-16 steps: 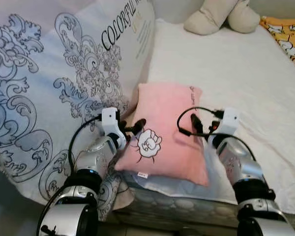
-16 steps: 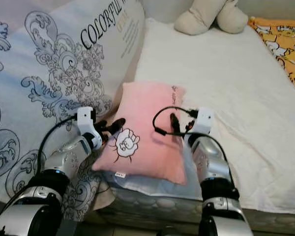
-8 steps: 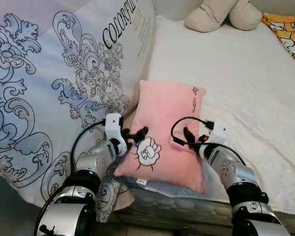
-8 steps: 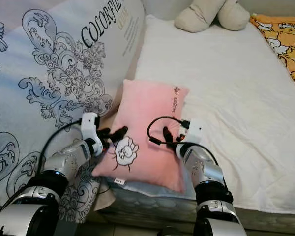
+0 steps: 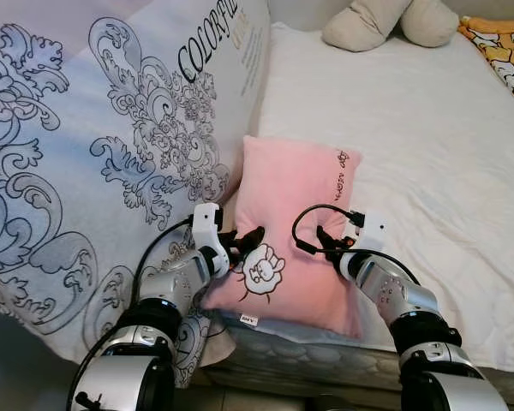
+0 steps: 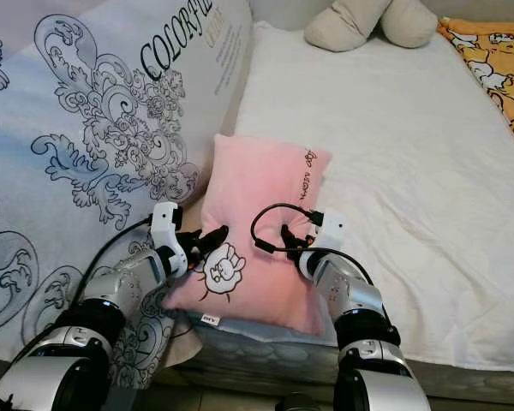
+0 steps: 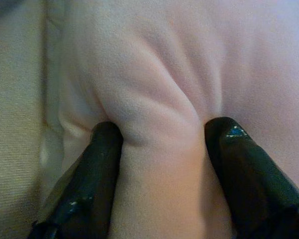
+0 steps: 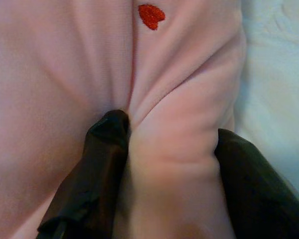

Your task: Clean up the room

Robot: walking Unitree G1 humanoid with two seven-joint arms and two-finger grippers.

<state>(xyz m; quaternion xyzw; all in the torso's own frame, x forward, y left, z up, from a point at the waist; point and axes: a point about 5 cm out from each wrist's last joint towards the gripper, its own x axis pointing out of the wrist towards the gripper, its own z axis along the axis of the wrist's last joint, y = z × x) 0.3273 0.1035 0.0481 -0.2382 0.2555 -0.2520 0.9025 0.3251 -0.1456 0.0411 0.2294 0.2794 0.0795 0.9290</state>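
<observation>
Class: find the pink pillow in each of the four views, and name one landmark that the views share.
Left eye: pillow, low centre on the bed.
Right eye: pillow, low centre.
Left wrist: pink fabric bunched between the fingers.
Right wrist: pink fabric bunched likewise.
Shared landmark: the sheep print, in both eye views.

Lighting: bright, even, diffuse; no glare. Head views: sharp, no motion blur; soft shade under the pink pillow (image 5: 291,231) near edge and along the bed (image 5: 428,145) front. Wrist views: dimmer, soft-focus; black fingers (image 7: 89,184) blurred in the foreground, fabric folds just ahead of each end effector shaded.
</observation>
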